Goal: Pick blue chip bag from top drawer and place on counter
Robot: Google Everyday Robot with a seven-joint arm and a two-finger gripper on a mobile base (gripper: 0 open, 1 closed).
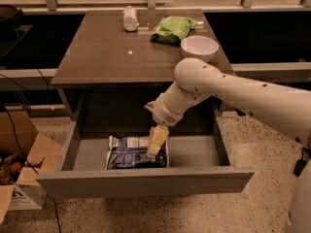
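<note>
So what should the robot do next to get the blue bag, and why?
Probably ease a little lower onto the bag. The end effector is in the open drawer at the bag's right end, and the bag lies flat on the drawer floor, not lifted.

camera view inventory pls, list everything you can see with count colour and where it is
blue chip bag: one, dark blue with pale print, flat on the top drawer's floor, left of centre
top drawer: one, grey, pulled open under the counter
counter: one, glossy brown-grey, above the drawer
snack bag: one, light green, back of the counter, right of centre
bowl: one, white, near the counter's right edge, in front of the snack bag
small container: one, pale, back of the counter
cardboard box: one, brown, on the floor left of the drawer
arm: one, white, reaching in from the right
gripper: one, pale yellow, down inside the drawer over the bag's right half
</note>
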